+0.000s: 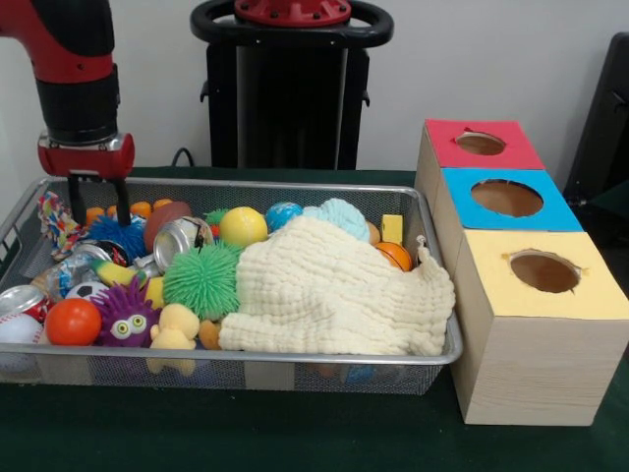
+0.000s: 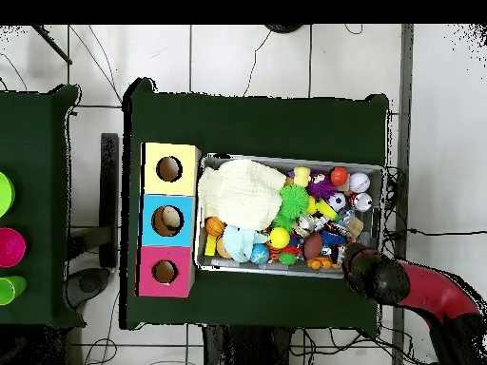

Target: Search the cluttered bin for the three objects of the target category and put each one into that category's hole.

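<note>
The silver wire-mesh bin point(image 1: 437, 356) is full of toys, also in the overhead view point(image 2: 382, 171). My gripper point(image 1: 99, 205) is open and empty. Its two black fingers point(image 1: 77, 202) reach down into the bin's far left corner, just above a blue spiky ball point(image 1: 116, 236). A shiny crinkled piece that looks like a wrapper point(image 1: 71, 273) lies in front of the gripper, partly buried. A whitish speckled piece point(image 2: 309, 225) shows in the overhead view. Other wrappers are hidden. In the overhead view the arm's wrist point(image 2: 369, 274) covers the gripper.
A cream cloth point(image 1: 334, 290) covers the bin's right half. Dented cans point(image 1: 182, 239) point(image 1: 20, 300), a green spiky ball point(image 1: 201, 280), a purple spiky ball point(image 1: 125, 315) and an orange ball point(image 1: 73, 322) lie nearby. Red point(image 1: 521, 147), blue point(image 1: 555, 211) and yellow point(image 1: 600, 295) boxes with holes stand beside it.
</note>
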